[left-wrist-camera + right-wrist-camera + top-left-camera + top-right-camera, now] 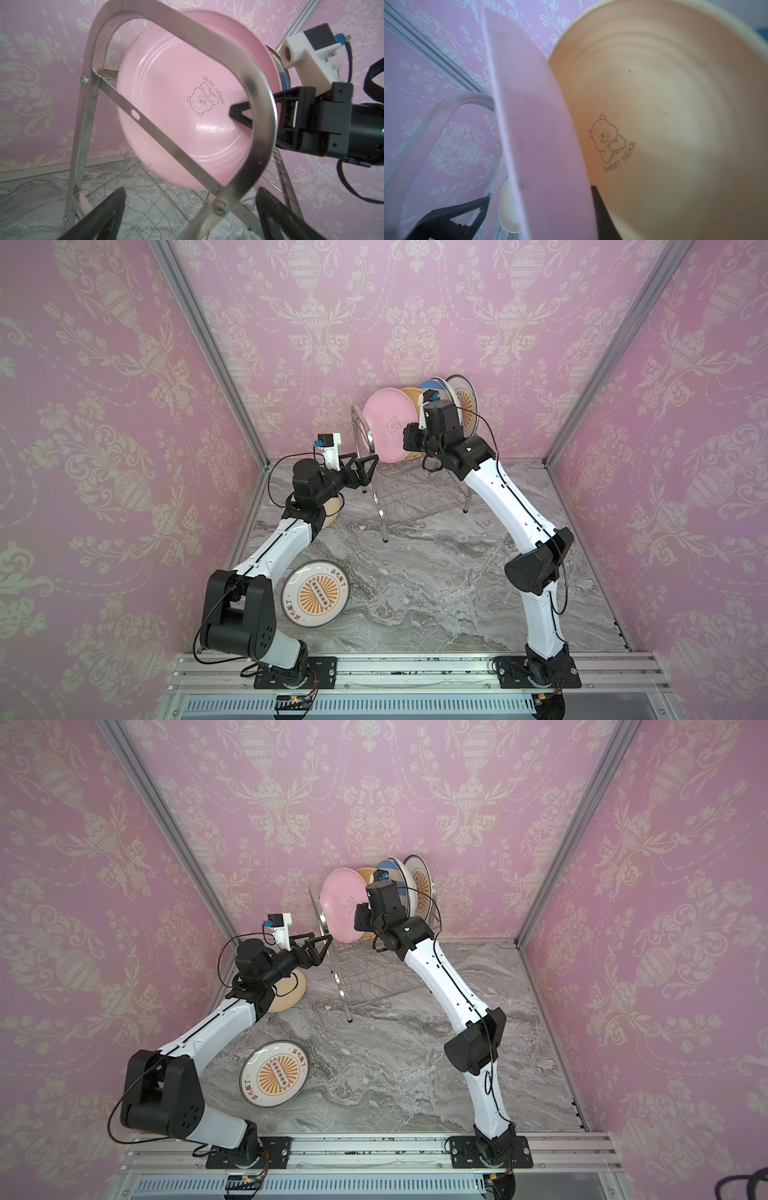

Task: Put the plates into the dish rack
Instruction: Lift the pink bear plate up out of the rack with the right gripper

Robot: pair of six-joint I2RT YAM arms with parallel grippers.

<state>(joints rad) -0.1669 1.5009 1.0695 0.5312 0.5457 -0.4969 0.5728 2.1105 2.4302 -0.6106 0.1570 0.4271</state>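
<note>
- The plates are found in two places: four stand on edge in the upper tier of the dish rack (415,499), and two lie flat on the grey marbled table (436,572).
- The dish rack is set at the back of the table, close to the rear wall.
- In both top views the racked row is read from left to right as the pink plate (382,423), the yellow plate (409,396), a blue-and-white plate (430,386) and a sunburst plate (464,400).
- The pink plate is placed at the left end of the row, tilted, just inside the looped side frame (264,108). A bear drawing is seen on its face in the left wrist view.
- The right gripper (539,195) is pressed onto the pink plate's rim. One finger (239,110) lies against the bear face, and the other is wedged between the pink and yellow plates.
- The left gripper (371,473) is held spread wide with nothing in it, just beside the looped side frame.
- A second sunburst plate (315,593) is laid face up at the front left of the table, well apart from the rack.
- The cream plate (291,990) is partly hidden under the left arm, near the rack's left legs.
</note>
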